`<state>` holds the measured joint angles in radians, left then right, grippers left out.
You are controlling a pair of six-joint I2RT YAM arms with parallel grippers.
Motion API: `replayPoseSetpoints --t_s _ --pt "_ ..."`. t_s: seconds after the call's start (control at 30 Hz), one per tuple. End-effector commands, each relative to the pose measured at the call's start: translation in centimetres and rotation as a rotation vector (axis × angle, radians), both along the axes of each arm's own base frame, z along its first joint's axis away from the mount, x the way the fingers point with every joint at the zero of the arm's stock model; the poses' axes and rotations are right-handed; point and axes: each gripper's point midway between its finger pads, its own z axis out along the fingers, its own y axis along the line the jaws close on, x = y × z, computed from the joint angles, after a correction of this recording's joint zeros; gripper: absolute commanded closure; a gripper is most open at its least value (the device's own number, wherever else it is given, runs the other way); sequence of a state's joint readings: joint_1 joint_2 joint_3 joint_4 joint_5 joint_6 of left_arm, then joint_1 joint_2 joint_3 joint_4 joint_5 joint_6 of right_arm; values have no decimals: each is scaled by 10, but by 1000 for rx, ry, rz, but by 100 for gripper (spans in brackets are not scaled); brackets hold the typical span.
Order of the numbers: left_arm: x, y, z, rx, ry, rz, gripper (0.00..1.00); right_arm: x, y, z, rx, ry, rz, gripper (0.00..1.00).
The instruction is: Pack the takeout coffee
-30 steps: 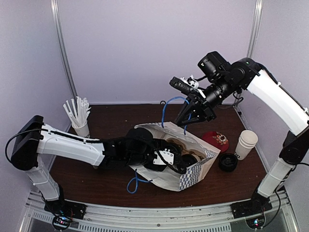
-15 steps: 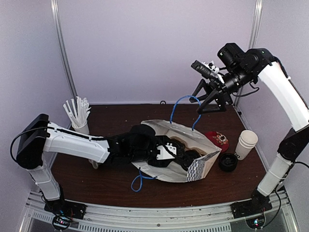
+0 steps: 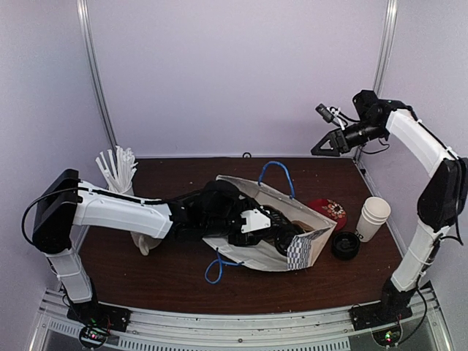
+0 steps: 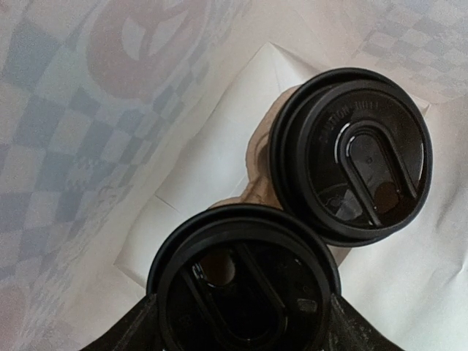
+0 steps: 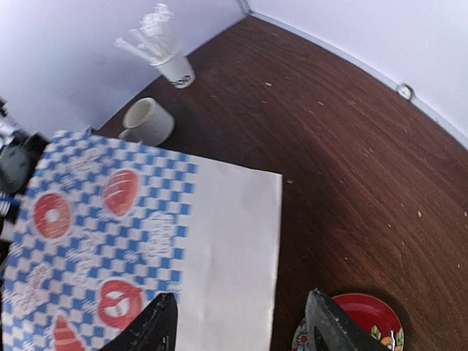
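- The left tool [image 4: 243,314] is deep inside the paper bag [image 3: 307,248], which lies on its side in the middle of the counter [image 3: 175,270].
- Its fingers [image 4: 150,322] sit against both sides of the near cup [image 4: 245,281]. That's a grip on the black lid's rim, with the jaws held wide by the cup.
- Just beyond it is the far cup [image 4: 351,153], lid facing the wrist camera. The two lids are almost touching against the bag's white inner wall.
- So both takeout coffees are in the bag.
- The right tool [image 3: 327,144] is up high at the back right, well clear of the counter. Its jaws are apart and there's nothing between them.
- The bag's blue handle [image 3: 276,172] arches free at the back.
- To the right of the bag are a red plate [image 3: 327,210], a black lid stack [image 3: 345,245] and a stack of white paper cups [image 3: 373,216].
- On the left are the straw cup [image 3: 121,175] and the cream mug [image 5: 150,121].
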<state>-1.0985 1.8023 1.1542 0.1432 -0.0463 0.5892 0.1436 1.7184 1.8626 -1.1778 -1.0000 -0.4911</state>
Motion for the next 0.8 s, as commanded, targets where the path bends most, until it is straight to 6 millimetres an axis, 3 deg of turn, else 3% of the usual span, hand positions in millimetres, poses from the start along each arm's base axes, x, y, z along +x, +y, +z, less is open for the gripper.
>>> replayPoseSetpoints --t_s 0.0,0.17,0.33,0.47,0.77 --pt "4 -3 0 -17 32 12 34 75 -6 -53 -77 32 -195 41" --pt "7 -2 -2 -23 38 19 34 98 4 -142 -261 222 -212 52" --pt "8 -2 -2 -28 42 23 34 105 15 -201 -373 321 -203 58" --pt "9 -1 0 -34 37 30 34 90 40 -225 -377 382 -82 59" --pt "9 2 2 -42 31 32 34 56 80 -240 -292 515 96 59"
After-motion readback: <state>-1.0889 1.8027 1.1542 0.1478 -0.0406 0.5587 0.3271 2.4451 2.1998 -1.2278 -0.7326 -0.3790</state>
